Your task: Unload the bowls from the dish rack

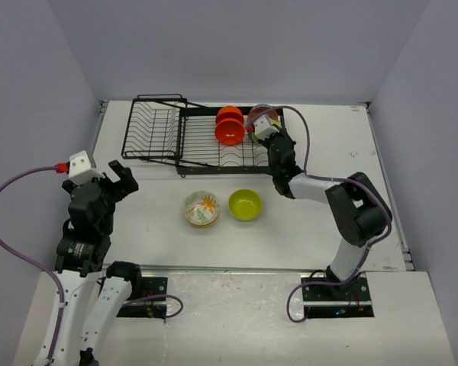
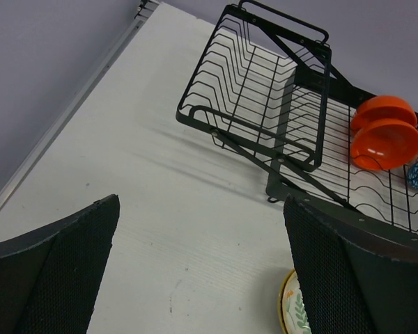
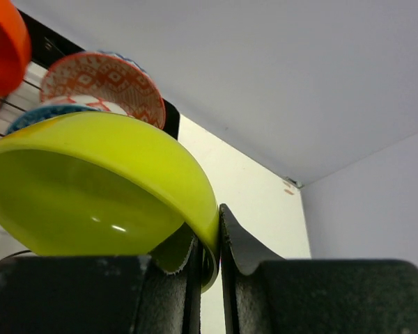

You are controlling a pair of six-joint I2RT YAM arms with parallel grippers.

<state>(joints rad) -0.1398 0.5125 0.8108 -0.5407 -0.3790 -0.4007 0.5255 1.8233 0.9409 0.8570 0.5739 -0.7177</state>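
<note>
we are partway through: a floral bowl and a lime bowl are sitting unloaded on the table. our right claw is pinching a second lime bowl by its rim at the dish rack, where orange bowls and two patterned bowls are waiting. our left claw is hanging wide open, empty.

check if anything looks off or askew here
Nothing spilled or damaged. On the rack, only the smaller end basket sits tilted, raised above the table, which may be its design. The right gripper pinches a lime bowl by its rim.
</note>
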